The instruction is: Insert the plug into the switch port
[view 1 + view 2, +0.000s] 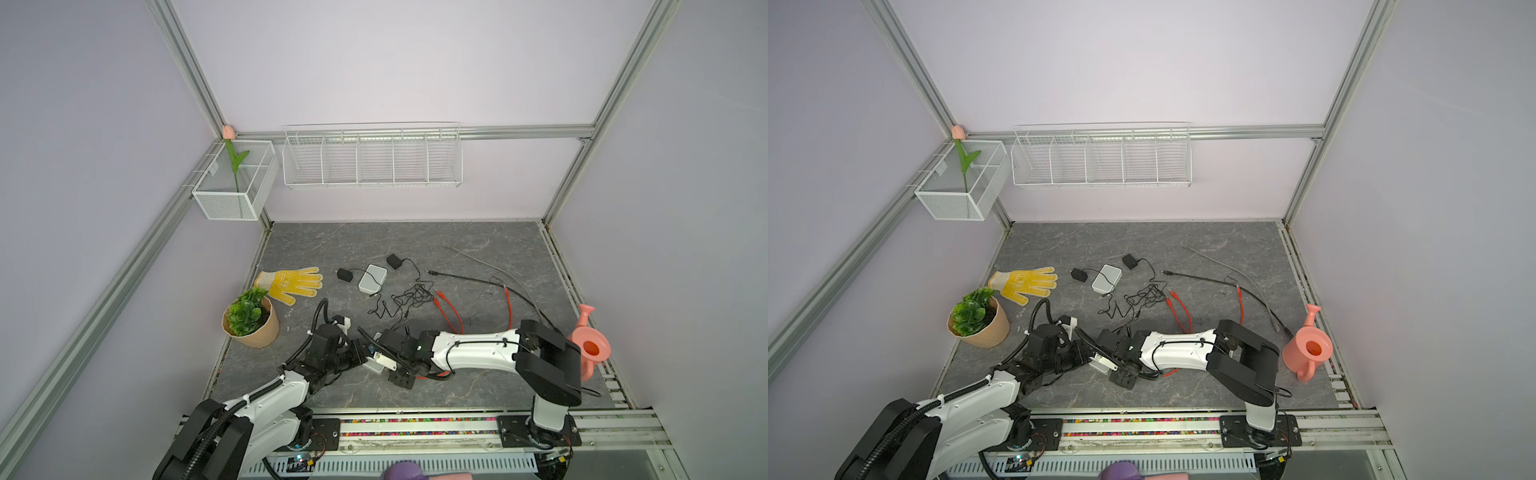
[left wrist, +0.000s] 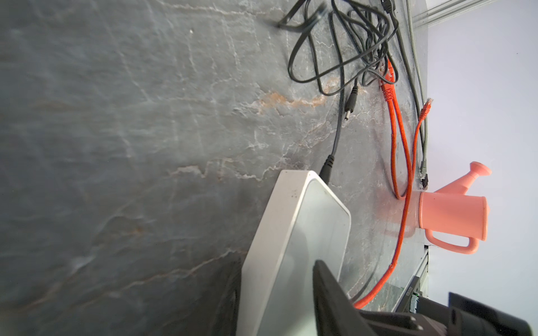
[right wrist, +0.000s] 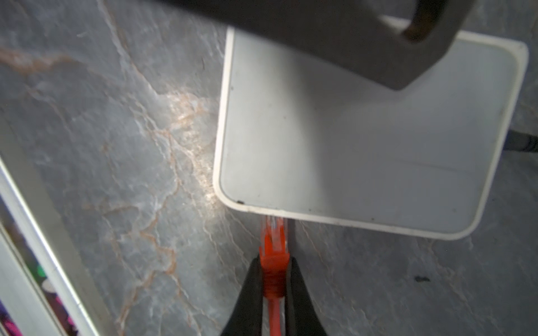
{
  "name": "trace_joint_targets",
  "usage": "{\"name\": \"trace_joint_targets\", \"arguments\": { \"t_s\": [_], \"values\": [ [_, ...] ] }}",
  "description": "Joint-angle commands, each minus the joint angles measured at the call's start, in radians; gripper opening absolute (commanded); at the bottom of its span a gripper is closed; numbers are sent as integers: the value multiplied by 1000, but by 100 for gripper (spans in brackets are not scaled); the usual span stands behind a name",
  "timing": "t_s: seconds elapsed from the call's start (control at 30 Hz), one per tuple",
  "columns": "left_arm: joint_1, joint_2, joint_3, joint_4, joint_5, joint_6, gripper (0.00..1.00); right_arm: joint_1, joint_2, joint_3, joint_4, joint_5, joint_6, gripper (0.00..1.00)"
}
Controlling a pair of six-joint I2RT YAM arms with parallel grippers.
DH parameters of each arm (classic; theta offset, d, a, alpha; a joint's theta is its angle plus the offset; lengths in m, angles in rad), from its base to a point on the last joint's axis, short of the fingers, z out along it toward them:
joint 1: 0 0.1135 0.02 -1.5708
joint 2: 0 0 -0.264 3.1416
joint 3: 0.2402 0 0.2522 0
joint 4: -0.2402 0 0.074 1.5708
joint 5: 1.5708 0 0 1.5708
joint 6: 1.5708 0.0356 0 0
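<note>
Grey marbled tabletop (image 1: 332, 241), lilac walls behind. Near the middle of its front edge, white switch (image 3: 364, 145): rounded corners, lightly scuffed. Straddled by left pincer (image 2: 276, 279); impossible to tell how tightly. Right pincer (image 3: 274, 261) clenched on orange plug (image 3: 273, 241), clear tip touching the switch's side. Probably entering a port; full seating left.

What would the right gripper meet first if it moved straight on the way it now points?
Most likely the tabletop, as it points nearly straight down; the orange plug pinched in the right gripper has its tip at the switch's near edge.
</note>
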Motion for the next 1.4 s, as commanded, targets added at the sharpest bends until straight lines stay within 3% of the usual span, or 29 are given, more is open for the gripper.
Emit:
{"name": "trace_joint_targets", "arguments": {
  "t_s": [0.0,0.4,0.73,1.13,1.37],
  "values": [
    [-6,-6,-36,-80,-18,-17,43,25,13,36,8,-18,5,7],
    [-7,-58,-47,-116,-20,-22,41,30,26,43,19,75,26,7],
    [-8,-186,-58,-198,-43,-40,39,39,37,60,58,125,45,7],
    [-26,-82,-50,-109,0,-34,38,50,-10,15,203,160,-5,7],
    [-47,-113,-70,-102,-6,-55,37,45,21,55,252,153,-31,7]
  ]
}}
